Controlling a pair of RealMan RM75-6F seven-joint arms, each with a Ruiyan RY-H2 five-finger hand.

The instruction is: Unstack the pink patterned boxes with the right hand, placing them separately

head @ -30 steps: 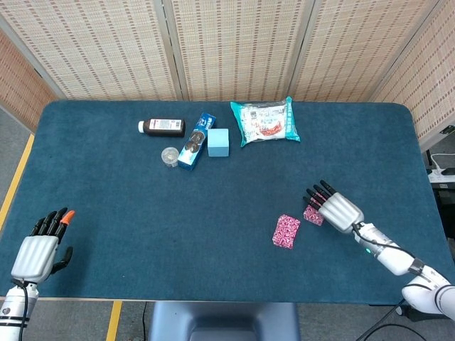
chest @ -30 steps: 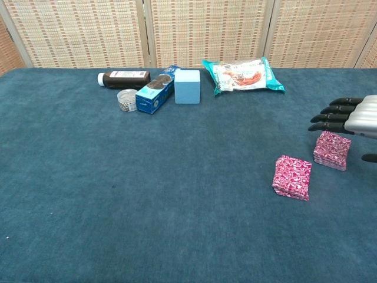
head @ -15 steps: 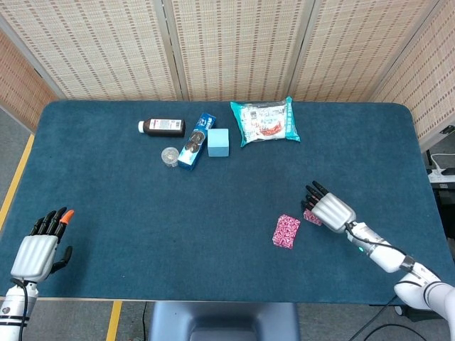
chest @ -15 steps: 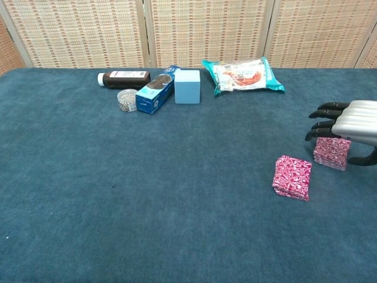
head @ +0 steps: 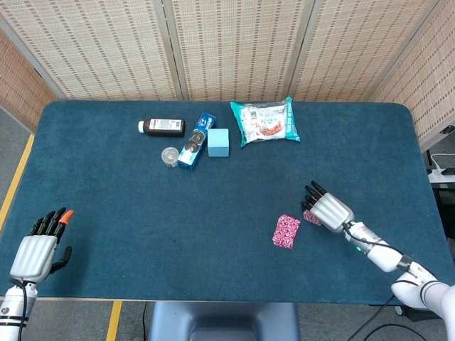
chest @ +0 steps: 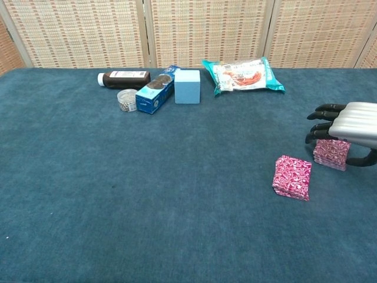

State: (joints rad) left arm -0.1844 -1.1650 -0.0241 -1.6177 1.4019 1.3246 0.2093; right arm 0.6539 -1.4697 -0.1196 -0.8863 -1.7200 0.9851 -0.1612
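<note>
One pink patterned box [head: 286, 231] [chest: 292, 177] stands alone on the blue table. A second pink patterned box [head: 311, 217] [chest: 331, 154] sits just to its right, mostly covered in the head view. My right hand [head: 330, 209] [chest: 353, 121] is down over this second box, its dark fingers [chest: 321, 125] curled at the box's left top edge and the thumb at its right side, holding it. My left hand [head: 37, 252] rests at the near left corner, fingers apart and holding nothing; only the head view shows it.
At the back of the table [head: 106, 185] lie a brown bottle [head: 161, 127], a small round tin [head: 170, 156], a blue cookie box [head: 195, 141], a light blue cube [head: 218, 142] and a teal snack bag [head: 264, 121]. The table's right edge is close to my right arm.
My right hand came down from above the right-hand pink box and curled its fingers and thumb around it. The other box and my left hand have not moved.
</note>
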